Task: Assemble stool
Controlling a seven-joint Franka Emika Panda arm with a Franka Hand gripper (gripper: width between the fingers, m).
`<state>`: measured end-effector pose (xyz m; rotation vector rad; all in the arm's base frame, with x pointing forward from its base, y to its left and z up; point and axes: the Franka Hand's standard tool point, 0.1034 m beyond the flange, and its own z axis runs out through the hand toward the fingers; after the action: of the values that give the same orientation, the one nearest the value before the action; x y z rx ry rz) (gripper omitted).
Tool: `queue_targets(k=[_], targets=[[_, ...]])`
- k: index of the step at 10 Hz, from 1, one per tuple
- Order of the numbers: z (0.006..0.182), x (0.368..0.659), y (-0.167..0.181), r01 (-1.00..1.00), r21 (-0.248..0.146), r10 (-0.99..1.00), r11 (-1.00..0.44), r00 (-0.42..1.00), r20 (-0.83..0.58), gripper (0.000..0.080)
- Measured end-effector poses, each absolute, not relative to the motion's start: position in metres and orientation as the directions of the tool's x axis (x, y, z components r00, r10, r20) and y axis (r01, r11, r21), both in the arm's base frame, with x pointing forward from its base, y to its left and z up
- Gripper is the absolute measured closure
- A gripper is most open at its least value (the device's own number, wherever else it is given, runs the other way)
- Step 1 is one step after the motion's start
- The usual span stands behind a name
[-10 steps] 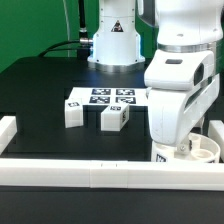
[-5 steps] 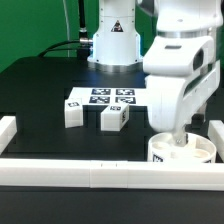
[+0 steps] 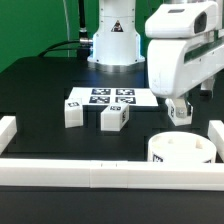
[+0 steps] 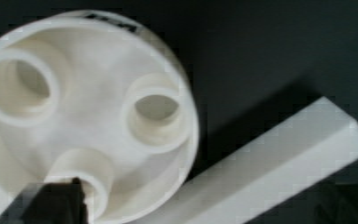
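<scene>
The round white stool seat (image 3: 186, 149) lies in the front corner at the exterior view's right, against the border rails. In the wrist view the seat (image 4: 87, 110) fills most of the picture, with its sockets facing up. Two white leg blocks (image 3: 74, 110) (image 3: 114, 117) with tags stand apart on the black table, just in front of the marker board (image 3: 110, 97). My gripper (image 3: 180, 110) hangs above and just behind the seat, clear of it, open and empty. One dark finger (image 4: 51, 200) shows over the seat's rim.
White border rails run along the front (image 3: 100, 175) and at both sides (image 3: 8, 130) (image 3: 215, 135); one rail shows in the wrist view (image 4: 282, 160) next to the seat. The robot base (image 3: 112, 45) stands behind the marker board.
My gripper was down at the seat and has lifted straight up off it, leaving the seat in the corner. The leg blocks have not moved.
</scene>
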<state>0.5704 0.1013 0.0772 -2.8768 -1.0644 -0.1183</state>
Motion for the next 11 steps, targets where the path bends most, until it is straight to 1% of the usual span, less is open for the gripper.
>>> queue_targets(k=[2,5,6,7,8,9,10,11], targets=[[0.078,0.563,0.104,0.636,-0.046,0.631,-0.770,0.771,0.089,0.0150],[0.077,0.563,0.104,0.621,-0.048,0.616,-0.783,0.783,0.088,0.0150],[0.077,0.563,0.105,0.582,-0.055,0.576,-0.812,0.813,0.087,0.0150],[0.077,0.562,0.105,0.502,-0.066,0.496,-0.863,0.864,0.082,0.0150],[0.075,0.556,0.102,0.411,-0.086,0.405,-0.908,0.911,0.077,0.0150],[0.073,0.544,0.102,0.262,-0.103,0.258,-0.960,0.965,0.049,0.0150],[0.068,0.528,0.103,0.115,-0.109,0.113,-0.987,0.993,0.025,0.0150],[0.062,0.517,0.103,0.063,-0.108,0.063,-0.992,0.998,0.002,0.0150]])
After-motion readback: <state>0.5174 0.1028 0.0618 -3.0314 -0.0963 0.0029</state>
